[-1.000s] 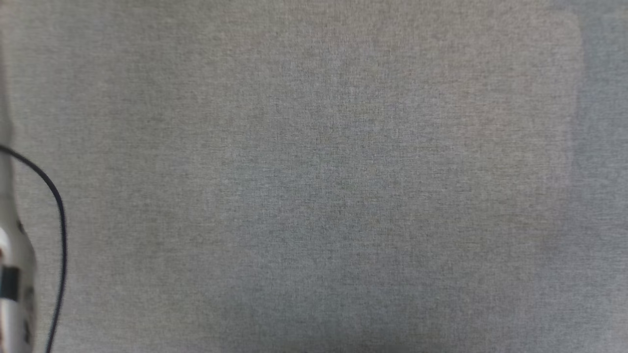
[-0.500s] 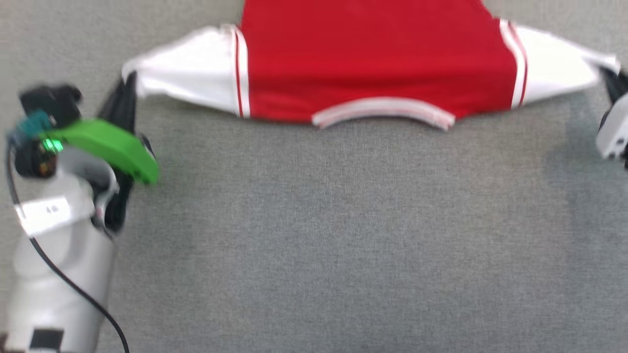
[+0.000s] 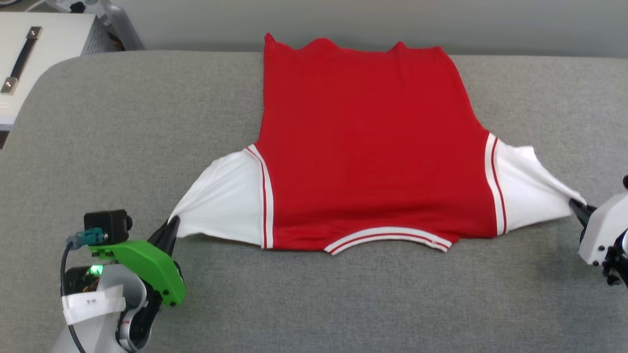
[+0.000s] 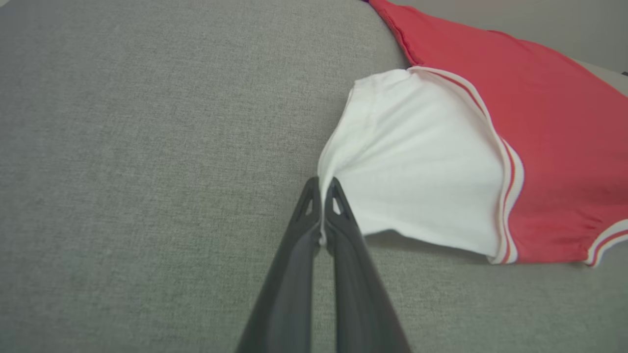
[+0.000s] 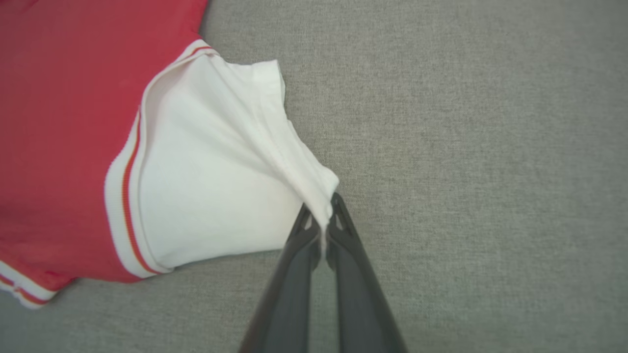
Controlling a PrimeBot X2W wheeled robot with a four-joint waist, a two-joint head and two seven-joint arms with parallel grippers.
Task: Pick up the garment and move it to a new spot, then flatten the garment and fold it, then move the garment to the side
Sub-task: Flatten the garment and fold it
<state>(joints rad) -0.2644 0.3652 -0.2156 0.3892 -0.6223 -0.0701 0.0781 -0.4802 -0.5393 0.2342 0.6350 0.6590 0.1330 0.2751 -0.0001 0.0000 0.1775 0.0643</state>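
The garment (image 3: pixel 368 147), a red jersey with 2 white short sleeves, lay spread on a grey fabric-covered table (image 3: pixel 147 108), a plain red side facing up. Its hem reached the table's far edge, while the red-and-white striped collar (image 3: pixel 387 238) curved toward the near edge, about midway between the left and right sides. The red body lay mostly smooth, with slight waves along the hem.

The left gripper (image 3: pixel 169 230) had its 2 dark fingers pinched together on the tip of the left sleeve (image 3: pixel 221 206), drawing the white cloth to a point toward the table's left side. In the left wrist view the left gripper (image 4: pixel 322 189) showed a thin edge of white fabric caught between its fingertips, just above the weave of the table. A green bracket (image 3: pixel 147 264), a small black camera (image 3: pixel 105 223) and a dark cable (image 3: pixel 66 274) sat on that wrist.

The right gripper (image 3: pixel 576 208) likewise clamped the tip of the right sleeve (image 3: pixel 525 191), stretched toward the table's right side, below a white housing (image 3: pixel 601 228). The right wrist view showed the right gripper (image 5: pixel 321 211) with a fold of the white sleeve nipped between its closed fingers.

The table's far-left corner was rounded. Beyond the far edge stood a pale grey wall (image 3: pixel 343 19). Off the far-left corner sat a white case (image 3: pixel 54 54) with a dark strap handle (image 3: pixel 19 61).
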